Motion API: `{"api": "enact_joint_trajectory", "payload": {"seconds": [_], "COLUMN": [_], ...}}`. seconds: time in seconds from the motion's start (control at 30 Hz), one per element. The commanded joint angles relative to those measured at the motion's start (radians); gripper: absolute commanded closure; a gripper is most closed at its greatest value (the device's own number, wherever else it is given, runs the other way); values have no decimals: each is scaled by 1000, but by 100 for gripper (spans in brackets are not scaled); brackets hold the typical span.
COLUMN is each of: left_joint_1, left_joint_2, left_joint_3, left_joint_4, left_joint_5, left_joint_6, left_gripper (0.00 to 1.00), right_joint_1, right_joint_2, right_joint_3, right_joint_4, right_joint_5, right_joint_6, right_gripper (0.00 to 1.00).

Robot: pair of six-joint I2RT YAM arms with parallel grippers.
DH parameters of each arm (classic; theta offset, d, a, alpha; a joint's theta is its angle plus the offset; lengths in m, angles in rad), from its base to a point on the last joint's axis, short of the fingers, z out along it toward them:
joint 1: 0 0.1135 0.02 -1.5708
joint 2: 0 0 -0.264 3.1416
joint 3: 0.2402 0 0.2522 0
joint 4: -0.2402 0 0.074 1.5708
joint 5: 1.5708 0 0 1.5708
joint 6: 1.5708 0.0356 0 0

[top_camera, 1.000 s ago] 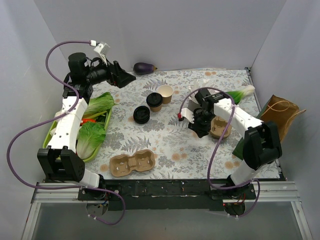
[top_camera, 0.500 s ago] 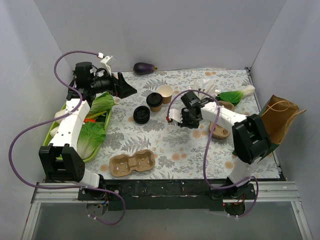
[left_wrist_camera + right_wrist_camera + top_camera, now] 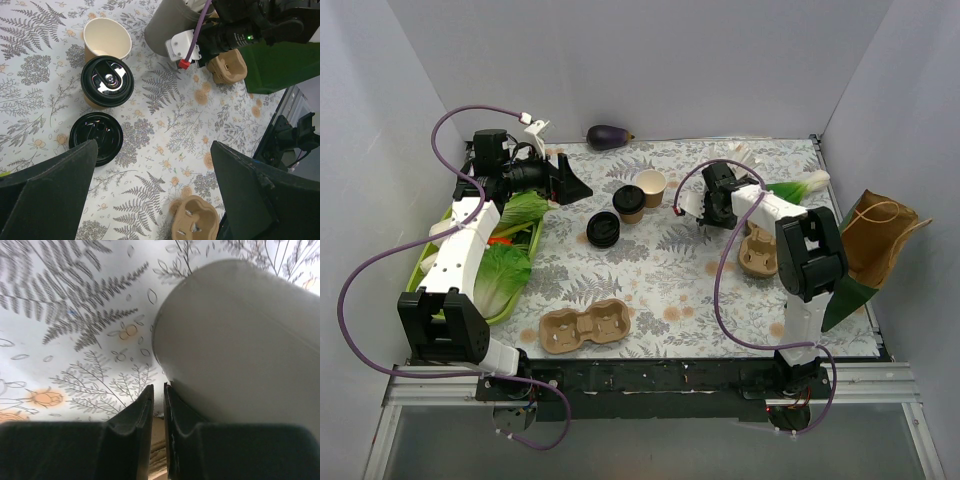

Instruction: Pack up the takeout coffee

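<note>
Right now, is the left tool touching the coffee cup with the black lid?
Apart. The top view shows a plain gap between the open left tool and the lidded coffee cup; the left wrist view agrees.

Left gripper (image 3: 154,146) wide, right gripper (image 3: 158,390) near-closed.

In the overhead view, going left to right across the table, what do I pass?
Green tray of greens, stack of black lids, lidded takeout coffee, open tan cup, loose bok choy, brown paper bag.
</note>
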Motion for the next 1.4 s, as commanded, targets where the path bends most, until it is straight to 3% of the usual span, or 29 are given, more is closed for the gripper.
{"api": "enact_joint_trajectory", "payload": {"seconds": [0.0,0.1,0.2,0.27,0.4,0.43,0.67,0.77,0.9,1.07,1.2,1.37], "left_joint_1": [-2,-2,-2,-2,-2,-2,-38,-77,-134,-159,-171,-174], "left_joint_2": [-34,-32,-32,-26,-1,6,39,57,97,137,152,163], "left_joint_3": [17,20,23,26,40,43,69,83,104,89,78,66], "left_joint_4": [-20,-20,-20,-21,-18,-15,66,66,72,159,228,264], "left_joint_5": [-2,1,9,17,57,75,104,98,103,118,124,135], "left_joint_6": [16,13,13,13,5,-1,-52,-49,-56,-90,-129,-145], "left_gripper": [2,2,2,2,2,2,2,2,2,2,2,2], "right_joint_1": [-18,-18,-3,17,45,45,25,-33,-281,-362,-521,-627], "right_joint_2": [23,1,-73,-128,-345,-386,-775,-862,-891,-958,-954,-909], "right_joint_3": [29,54,85,88,47,35,-122,-94,21,52,125,136], "right_joint_4": [37,-26,-183,-277,-400,-405,-153,-123,-185,-224,-290,-413], "right_joint_5": [44,-36,-266,-400,-522,-521,-97,46,40,135,128,93], "right_joint_6": [-31,-15,31,69,196,228,423,491,526,538,610,673], "right_gripper": [80,79,73,65,49,43,38,46,50,50,51,51]}}
